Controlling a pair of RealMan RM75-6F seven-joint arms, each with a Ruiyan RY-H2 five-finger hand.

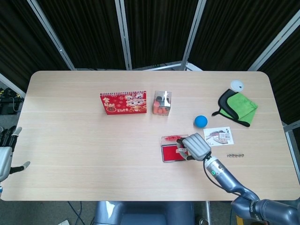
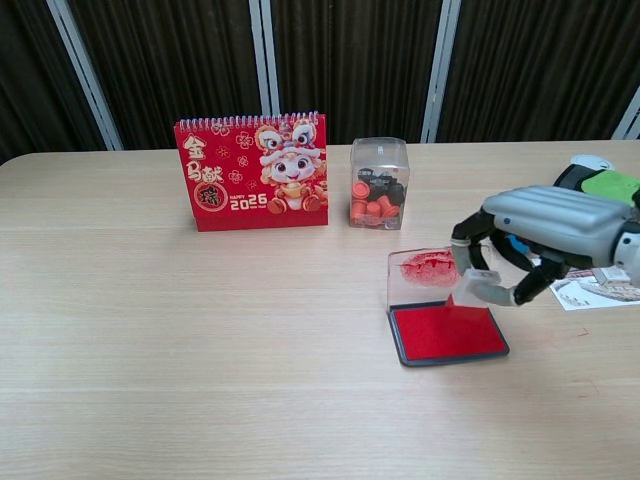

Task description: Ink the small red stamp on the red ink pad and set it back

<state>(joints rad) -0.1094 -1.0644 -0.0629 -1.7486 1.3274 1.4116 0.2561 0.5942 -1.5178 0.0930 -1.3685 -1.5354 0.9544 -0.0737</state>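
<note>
The right robot hand (image 2: 520, 250) grips the small red stamp (image 2: 468, 296) just above the red ink pad (image 2: 447, 332) (lid upright), left robot hand (image 1: 5, 152) open.

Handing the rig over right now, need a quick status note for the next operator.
Right hand: holds the small red stamp over the red ink pad, its lid up. Contact with the pad is not clear.
Left hand: at the table's left edge, open, holding nothing.
Done: stamp picked up and brought over the pad.
Left: press it into the ink if not yet inked, then set it back on the table to the right of the pad.
</note>
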